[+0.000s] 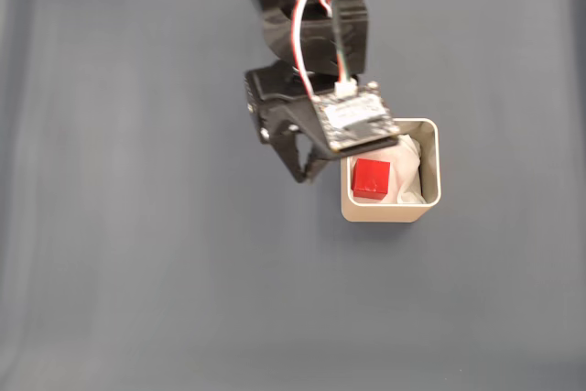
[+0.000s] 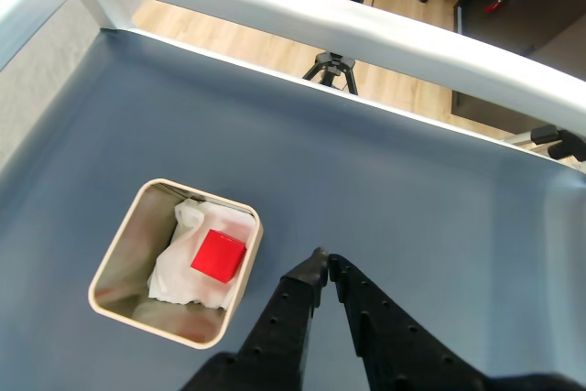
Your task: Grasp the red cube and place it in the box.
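The tool hangs just beside the box, tips together and empty; the red cube lies inside the box.

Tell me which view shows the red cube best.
The wrist view: the red cube lies unobstructed on white paper inside the box. The fixed view also shows it, but the arm overhangs the box's edge.

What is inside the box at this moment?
The red cube rests on crumpled white paper inside the box. The paper hides most of the box floor beneath it.
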Tool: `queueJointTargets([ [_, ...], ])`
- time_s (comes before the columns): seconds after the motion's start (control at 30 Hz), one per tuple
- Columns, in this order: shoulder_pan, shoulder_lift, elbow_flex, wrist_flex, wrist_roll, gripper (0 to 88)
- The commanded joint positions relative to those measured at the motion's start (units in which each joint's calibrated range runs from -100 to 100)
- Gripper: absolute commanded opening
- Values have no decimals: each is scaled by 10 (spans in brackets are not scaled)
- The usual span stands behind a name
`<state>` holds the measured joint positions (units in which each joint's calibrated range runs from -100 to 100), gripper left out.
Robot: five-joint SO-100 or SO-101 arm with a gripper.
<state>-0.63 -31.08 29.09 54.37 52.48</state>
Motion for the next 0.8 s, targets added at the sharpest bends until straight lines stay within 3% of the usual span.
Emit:
queueJointTargets([
  [0.0,22,-45,17,-19,-1,3],
  [0.77,68,-306,353,-73,-30,3],
])
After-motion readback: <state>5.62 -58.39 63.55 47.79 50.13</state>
